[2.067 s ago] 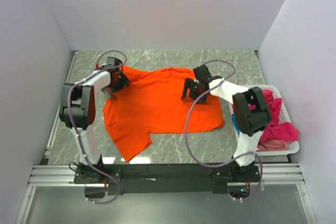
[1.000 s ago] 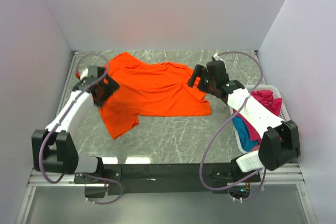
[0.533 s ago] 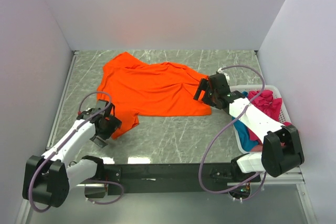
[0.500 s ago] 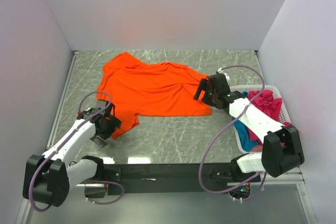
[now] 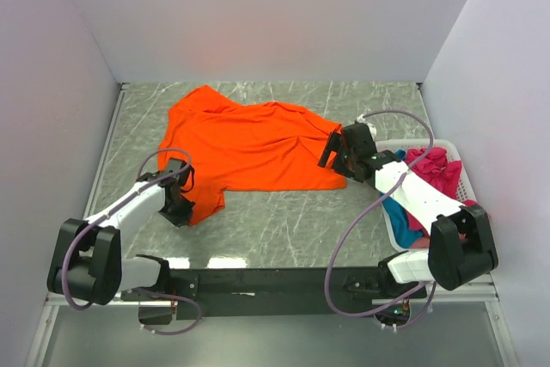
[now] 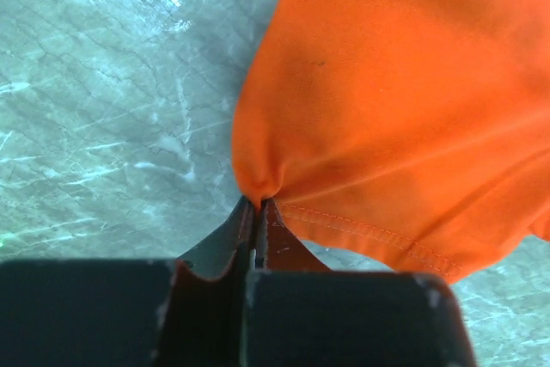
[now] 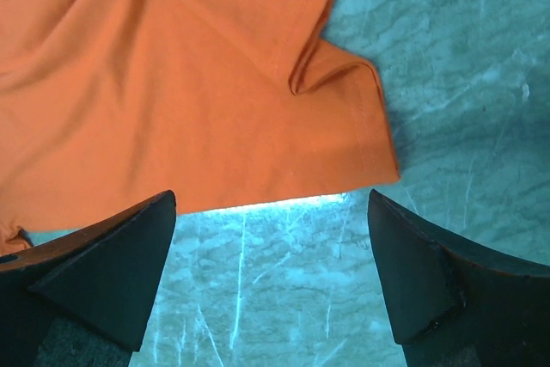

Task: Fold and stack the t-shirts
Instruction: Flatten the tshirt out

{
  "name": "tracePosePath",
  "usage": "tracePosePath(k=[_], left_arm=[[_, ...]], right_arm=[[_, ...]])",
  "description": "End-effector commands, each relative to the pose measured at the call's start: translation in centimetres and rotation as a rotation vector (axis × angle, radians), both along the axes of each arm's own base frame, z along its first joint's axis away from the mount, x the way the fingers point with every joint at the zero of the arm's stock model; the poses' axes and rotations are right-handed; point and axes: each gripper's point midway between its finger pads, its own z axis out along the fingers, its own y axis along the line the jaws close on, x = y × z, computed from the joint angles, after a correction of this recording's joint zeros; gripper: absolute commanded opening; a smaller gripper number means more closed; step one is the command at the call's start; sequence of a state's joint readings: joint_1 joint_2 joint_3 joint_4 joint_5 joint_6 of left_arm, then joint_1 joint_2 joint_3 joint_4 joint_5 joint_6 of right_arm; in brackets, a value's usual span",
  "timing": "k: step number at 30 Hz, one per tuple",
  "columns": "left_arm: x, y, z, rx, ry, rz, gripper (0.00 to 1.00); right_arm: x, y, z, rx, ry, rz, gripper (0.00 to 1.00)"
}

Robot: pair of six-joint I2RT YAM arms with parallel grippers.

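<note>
A bright orange t-shirt (image 5: 258, 148) lies spread, with wrinkles, across the middle of the marble table. My left gripper (image 5: 182, 210) is at its near-left corner. In the left wrist view the jaws are shut on a small pinch of the orange cloth (image 6: 258, 198), next to a stitched hem. My right gripper (image 5: 333, 152) hovers open at the shirt's right edge. In the right wrist view its fingers (image 7: 103, 272) straddle bare table just below the hem and corner of the orange t-shirt (image 7: 189, 83). More t-shirts, magenta (image 5: 438, 169) and teal (image 5: 397, 212), sit bunched in the basket.
A white plastic basket (image 5: 465, 180) stands at the right edge of the table, under the right arm's forearm. White walls close in the left, far and right sides. A metal rail with both arm bases runs along the near edge.
My left gripper has shifted onto the shirt's near-left corner and shut on it. The right gripper has risen and moved sideways and stays open. The shirt lies farther from the near edge than it did.
</note>
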State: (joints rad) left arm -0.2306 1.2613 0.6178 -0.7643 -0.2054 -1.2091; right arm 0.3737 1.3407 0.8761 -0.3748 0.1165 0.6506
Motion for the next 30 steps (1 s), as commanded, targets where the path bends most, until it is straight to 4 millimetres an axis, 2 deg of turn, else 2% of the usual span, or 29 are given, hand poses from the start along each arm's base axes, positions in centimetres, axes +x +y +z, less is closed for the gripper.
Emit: tracePosePath(k=[1,4,5,7,9,10,12,15,20,26,30], left_arm=[[0.8,0.2,-0.6,0.021,-0.011,-0.02,0.01],[1.4,1.7,0.2,0.1,-0.027,0.02,0.01],[1.9,3.0,0.8,0.164,-0.047,0.05,0.01],[1.7,5.1,1.2,0.215,-0.04,0.127,0.01],[2.0,6.7,1.3,0.188,-0.05,0.206,0.01],[2.2,6.9,1.5,0.177,-0.066,0.196,0.01],[2.7,6.8,1.7,0.161,-0.093,0.203,0.01],[2.8,6.7,1.8,0.15,-0.11,0.192,0.01],[2.6,6.3,1.6,0.129,-0.112,0.176,0.01],[3.0,5.5,1.4,0.09,-0.132,0.145,0.01],[3.1,5.5,1.5,0.092,-0.13,0.133,0.01]], right_arm=[[-0.5,-0.8,-0.1,-0.02,0.02,-0.029,0.98],[-1.5,-1.3,-1.1,-0.049,0.078,-0.027,0.96],[-1.8,-1.5,-1.3,-0.056,0.091,-0.033,0.96],[-2.6,-1.4,-2.2,-0.053,0.132,-0.027,0.95],[-3.2,-1.2,-3.3,-0.04,0.162,-0.021,0.92],[-3.3,-1.0,-3.6,-0.031,0.17,-0.013,0.91],[-3.7,-0.7,-4.3,-0.018,0.192,0.0,0.88],[-3.1,-0.9,-5.2,-0.034,0.182,-0.024,0.81],[-3.0,-0.2,-6.0,-0.031,0.203,-0.016,0.76],[-3.4,-0.9,-8.0,-0.095,0.247,-0.064,0.72],[-3.1,-0.5,-8.8,-0.092,0.261,-0.075,0.61]])
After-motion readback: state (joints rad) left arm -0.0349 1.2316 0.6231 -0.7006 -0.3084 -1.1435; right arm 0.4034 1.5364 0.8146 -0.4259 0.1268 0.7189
